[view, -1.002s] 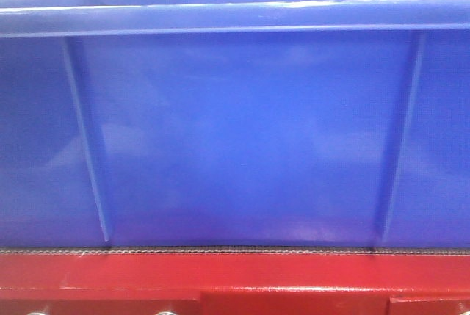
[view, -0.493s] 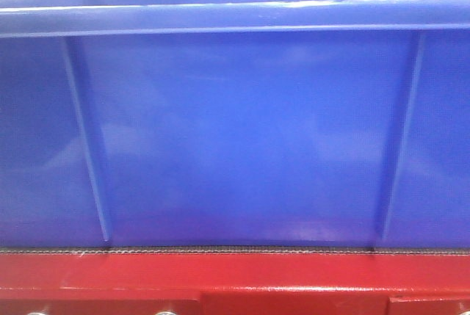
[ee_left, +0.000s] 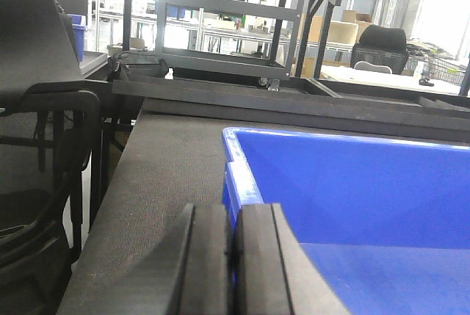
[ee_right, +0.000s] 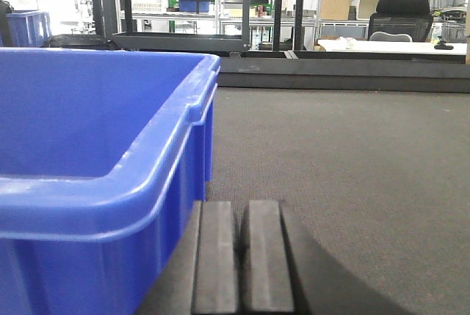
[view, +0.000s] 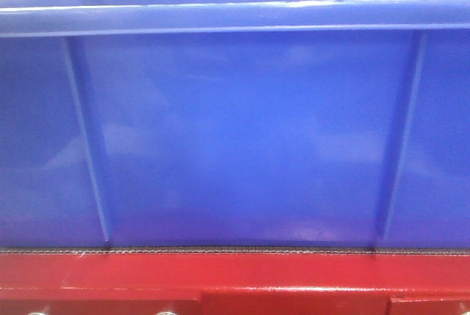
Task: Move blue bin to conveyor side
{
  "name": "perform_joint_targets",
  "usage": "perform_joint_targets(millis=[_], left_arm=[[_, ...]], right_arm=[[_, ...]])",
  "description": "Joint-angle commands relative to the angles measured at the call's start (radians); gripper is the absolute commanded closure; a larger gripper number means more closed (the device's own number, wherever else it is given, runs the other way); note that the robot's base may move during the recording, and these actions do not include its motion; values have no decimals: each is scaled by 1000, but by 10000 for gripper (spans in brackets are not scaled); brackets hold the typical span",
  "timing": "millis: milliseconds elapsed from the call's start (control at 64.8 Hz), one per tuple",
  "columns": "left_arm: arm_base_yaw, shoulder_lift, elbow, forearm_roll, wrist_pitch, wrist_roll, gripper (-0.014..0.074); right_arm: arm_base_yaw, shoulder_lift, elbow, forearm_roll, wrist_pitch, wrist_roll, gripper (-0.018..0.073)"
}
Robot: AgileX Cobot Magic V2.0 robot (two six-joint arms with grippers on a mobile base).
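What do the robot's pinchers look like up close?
Only the fingertips show. The left gripper has two dark grey, nearly black fingers with flat matte pads and smoothly curved outer sides. The right gripper looks the same: two flat, blocky dark pads side by side, flaring into rounded black shoulders. No cables, labels or markings show on either, and the arms themselves are out of view.

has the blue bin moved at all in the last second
No. In the front view the blue bin sits where it did: its ribs and lower edge meet the conveyor frame's red rail at the same spots as before.
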Motion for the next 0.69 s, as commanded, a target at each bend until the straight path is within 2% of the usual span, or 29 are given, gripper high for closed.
perform_joint_targets(millis=[0,339,447,524,555,679], left_arm=[[-3,-4,3,2,-18,2,602],[-3,-4,3,11,-18,2,602],[23,-20,14,102,-33,2,602],[52,-44,44,223,-33,2,602],[65,-62,66,243,-33,2,602],[105,-151,168,241,-40,2,602]], right_arm=[[-5,-6,0,-6,-32,-7,629],[-5,-6,0,-6,-32,-7,629],[-5,-6,0,-6,-32,-7,629],[-5,-6,0,-6,-32,-7,629],[-5,-6,0,-6,-32,-7,629],[-5,-6,0,-6,-32,-7,629]])
